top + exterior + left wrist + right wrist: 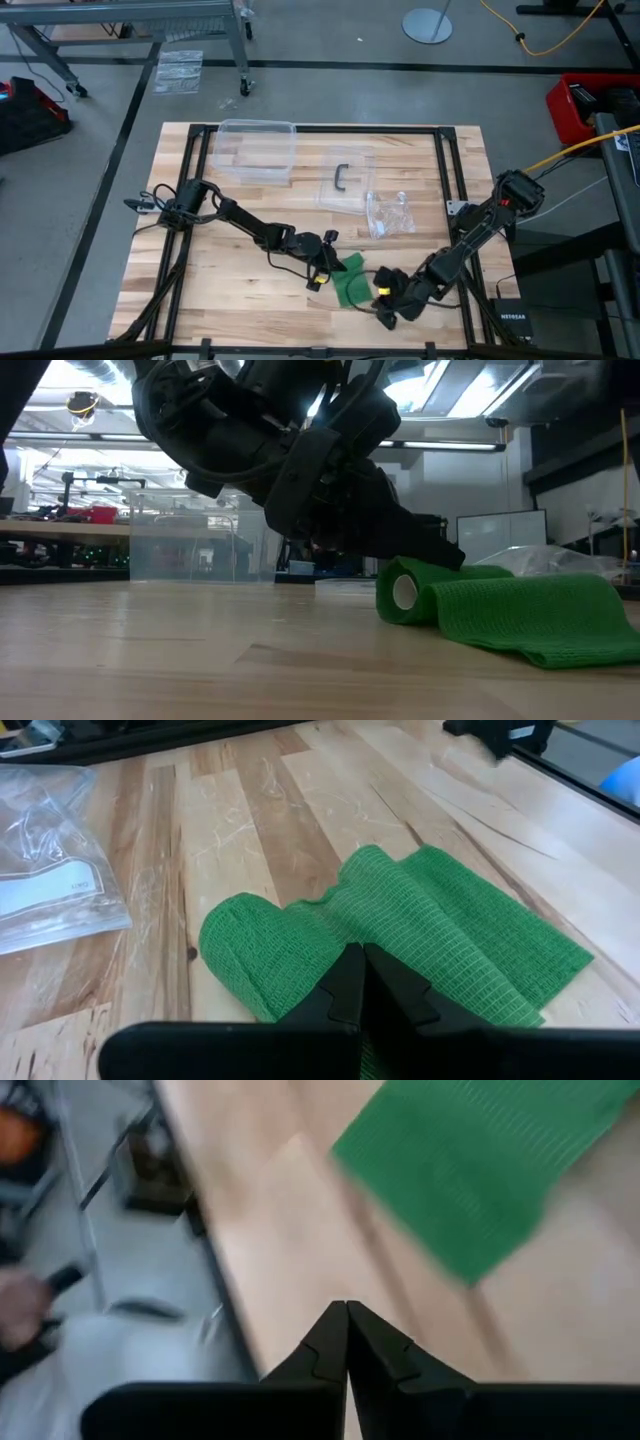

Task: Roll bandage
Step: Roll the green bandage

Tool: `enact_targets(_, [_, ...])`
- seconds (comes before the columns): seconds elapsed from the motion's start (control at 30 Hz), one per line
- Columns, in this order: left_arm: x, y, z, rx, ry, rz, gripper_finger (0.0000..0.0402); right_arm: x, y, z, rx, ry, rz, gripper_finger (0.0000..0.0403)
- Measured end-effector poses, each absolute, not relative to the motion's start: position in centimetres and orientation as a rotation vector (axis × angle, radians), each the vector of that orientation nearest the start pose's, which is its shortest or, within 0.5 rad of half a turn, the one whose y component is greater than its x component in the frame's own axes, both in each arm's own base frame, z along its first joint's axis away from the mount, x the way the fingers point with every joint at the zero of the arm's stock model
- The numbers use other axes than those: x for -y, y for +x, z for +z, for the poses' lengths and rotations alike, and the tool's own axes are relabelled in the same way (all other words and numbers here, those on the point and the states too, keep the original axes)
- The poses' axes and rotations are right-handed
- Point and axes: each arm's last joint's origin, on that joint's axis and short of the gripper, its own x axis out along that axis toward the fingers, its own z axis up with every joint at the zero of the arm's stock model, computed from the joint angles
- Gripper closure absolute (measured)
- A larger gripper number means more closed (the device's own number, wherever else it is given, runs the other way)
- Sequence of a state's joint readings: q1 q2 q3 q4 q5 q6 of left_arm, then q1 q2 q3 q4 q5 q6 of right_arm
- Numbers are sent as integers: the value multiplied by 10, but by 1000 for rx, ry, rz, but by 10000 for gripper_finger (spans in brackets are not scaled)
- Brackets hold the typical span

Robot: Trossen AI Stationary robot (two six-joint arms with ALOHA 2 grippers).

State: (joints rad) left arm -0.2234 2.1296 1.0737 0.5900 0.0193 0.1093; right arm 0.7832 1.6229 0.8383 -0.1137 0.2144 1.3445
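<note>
Green bandage [500,610] lay nearest on the wooden table [200,280], partly rolled at one end with a loose flat tail. Just beside that roll sat the left gripper [357,982], jaws together and empty. Near the tail's end, the right gripper [346,1342] hovered, jaws together, holding nothing.

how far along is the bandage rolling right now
Done: one end of the bandage is wound into a small roll, seen in the low view. In hand: the left tool, fingers shut, sits right at that roll. The right tool, also shut, is near the table's front edge, off the cloth. Left: a flat green length lies unrolled on the table.
</note>
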Motion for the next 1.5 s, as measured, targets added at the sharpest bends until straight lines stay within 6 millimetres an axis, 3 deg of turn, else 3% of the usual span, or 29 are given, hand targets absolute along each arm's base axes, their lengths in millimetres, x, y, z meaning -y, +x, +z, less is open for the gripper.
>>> enact_targets(0.2, [93,409,100,-450,158,-265,401,-196,246,131,-1029,788,-199,390])
enact_targets(0.4, [93,409,100,-451,158,-264,401,-189,252,123,-1054,798,-228,389])
enact_targets(0.83, [91,409,101,-452,169,-220,401,-215,234,118,-1282,926,-115,394])
enact_targets(1.5, [90,408,99,-488,180,-199,401,-236,210,116,-1359,963,-136,400])
